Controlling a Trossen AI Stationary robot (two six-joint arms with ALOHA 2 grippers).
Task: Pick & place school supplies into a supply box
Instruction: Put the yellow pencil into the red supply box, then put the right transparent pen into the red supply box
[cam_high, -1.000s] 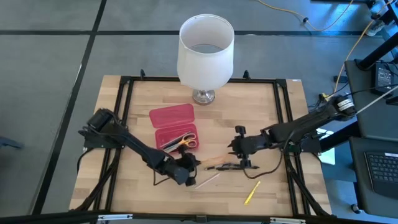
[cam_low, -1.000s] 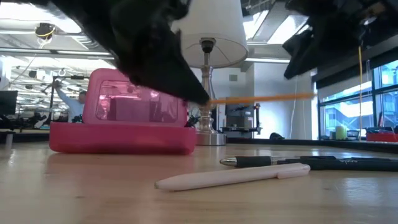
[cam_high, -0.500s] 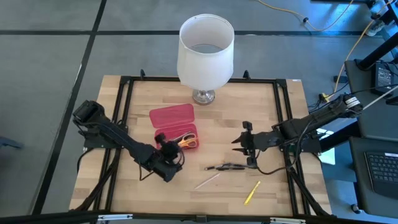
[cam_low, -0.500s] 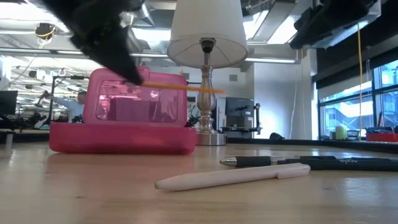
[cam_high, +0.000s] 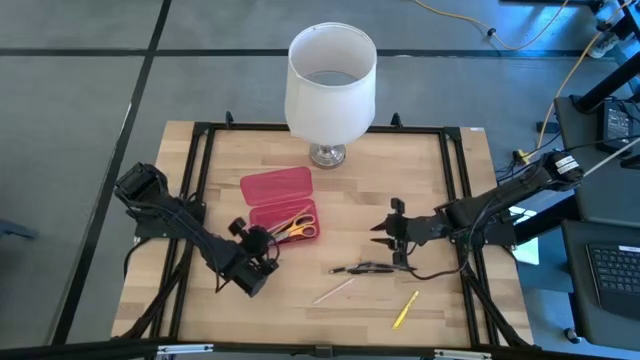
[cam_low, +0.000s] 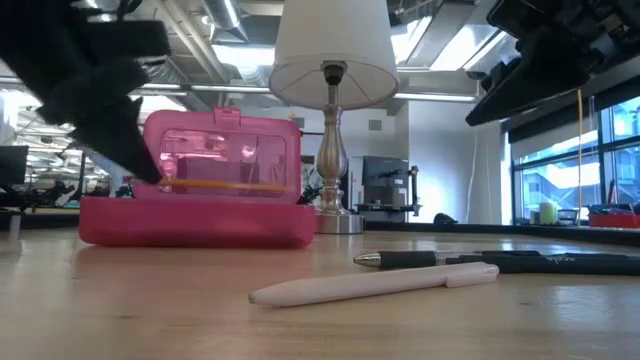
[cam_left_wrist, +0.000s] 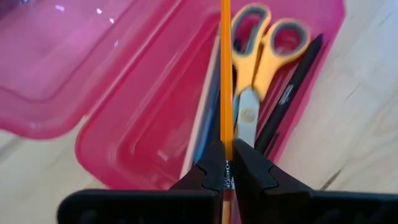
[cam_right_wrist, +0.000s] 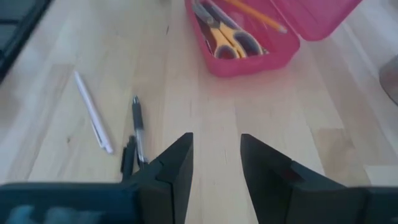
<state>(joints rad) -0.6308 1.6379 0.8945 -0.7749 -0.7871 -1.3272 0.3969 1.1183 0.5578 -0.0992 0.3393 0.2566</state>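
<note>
The left gripper (cam_left_wrist: 226, 163) is clenching an orange pencil (cam_left_wrist: 226, 74) between its fingers and is holding it over the open red box (cam_high: 283, 216). In the left wrist view the pencil is pointing along the length of the box, above the things already lying inside: yellow scissors (cam_left_wrist: 261, 56), a black pen (cam_left_wrist: 292, 93) beside them, and some more thin pens that are too close together to tell apart. In the low view the pencil (cam_low: 225, 184) is hanging level, at about the height of the box rim, in front of the raised pink lid (cam_low: 222, 155).

The box is sitting a little left of the middle of the tabletop (cam_high: 420, 170), with its lid lying open toward the far edge, near the foot of a white lamp (cam_high: 331, 82) standing at the middle of the far edge.

The right gripper (cam_high: 392, 232) is waiting right of the middle of the tabletop, with its fingers apart and nothing between them. Just in front of it, toward the near edge, black pens (cam_high: 365, 268) are lying together. A pale pen (cam_high: 332, 291) is lying near them, and a yellow pencil (cam_high: 405, 309) is lying close to the near edge.
</note>
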